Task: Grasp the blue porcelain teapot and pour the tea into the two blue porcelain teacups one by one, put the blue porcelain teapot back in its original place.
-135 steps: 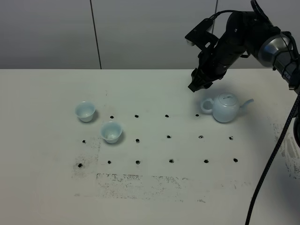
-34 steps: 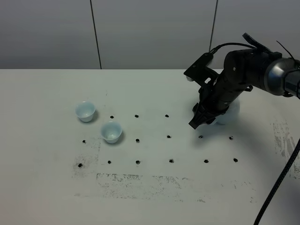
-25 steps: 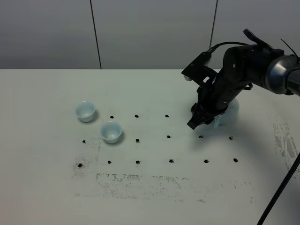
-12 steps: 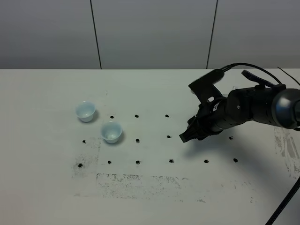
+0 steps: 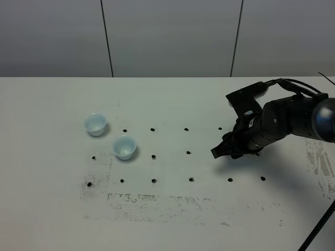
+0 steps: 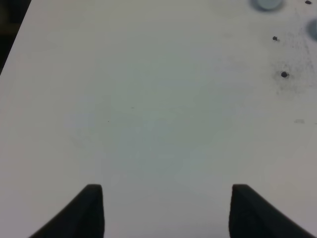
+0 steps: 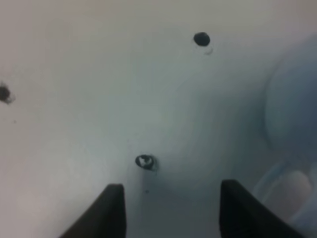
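The two blue porcelain teacups (image 5: 95, 124) (image 5: 124, 147) stand upright at the table's left; nothing shows inside them. They also show at the edge of the left wrist view (image 6: 267, 4) (image 6: 313, 29). The right arm hides the blue porcelain teapot in the high view. In the right wrist view the blue porcelain teapot (image 7: 293, 114) is a blurred pale blue shape beside one finger, not between them. My right gripper (image 5: 220, 152) (image 7: 171, 213) is low over the table and open, with only bare table between its fingers. My left gripper (image 6: 168, 213) is open over bare table.
Black dots in rows mark the white table (image 5: 172, 209), one of them (image 7: 144, 161) just ahead of the right fingers. Grey smudges run along the front (image 5: 157, 201). The table's dark left edge (image 6: 7, 39) shows in the left wrist view.
The right arm has come down from above the teapot to just over the table and now covers the teapot. In the last half second its tip shifted slightly right. The cups have not moved.
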You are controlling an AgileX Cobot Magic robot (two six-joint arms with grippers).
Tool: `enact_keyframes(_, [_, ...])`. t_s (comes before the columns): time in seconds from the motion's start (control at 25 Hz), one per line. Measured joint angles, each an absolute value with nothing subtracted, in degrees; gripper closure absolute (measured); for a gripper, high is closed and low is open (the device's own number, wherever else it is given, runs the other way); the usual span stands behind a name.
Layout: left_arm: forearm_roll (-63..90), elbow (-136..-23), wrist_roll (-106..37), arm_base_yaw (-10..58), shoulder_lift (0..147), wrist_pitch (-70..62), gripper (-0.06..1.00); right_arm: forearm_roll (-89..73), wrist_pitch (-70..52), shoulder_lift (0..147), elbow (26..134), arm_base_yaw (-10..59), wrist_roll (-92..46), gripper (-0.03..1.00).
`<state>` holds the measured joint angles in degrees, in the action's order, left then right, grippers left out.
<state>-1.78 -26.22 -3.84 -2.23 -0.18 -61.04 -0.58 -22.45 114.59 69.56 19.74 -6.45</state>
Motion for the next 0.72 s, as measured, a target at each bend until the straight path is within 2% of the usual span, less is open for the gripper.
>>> enact_keyframes(0.72, [-1.78, -26.22, -3.84, -2.23, -0.18, -61.04, 0.43, 22.95, -26.76, 114.59, 69.56, 19.74, 16.76, 0.55])
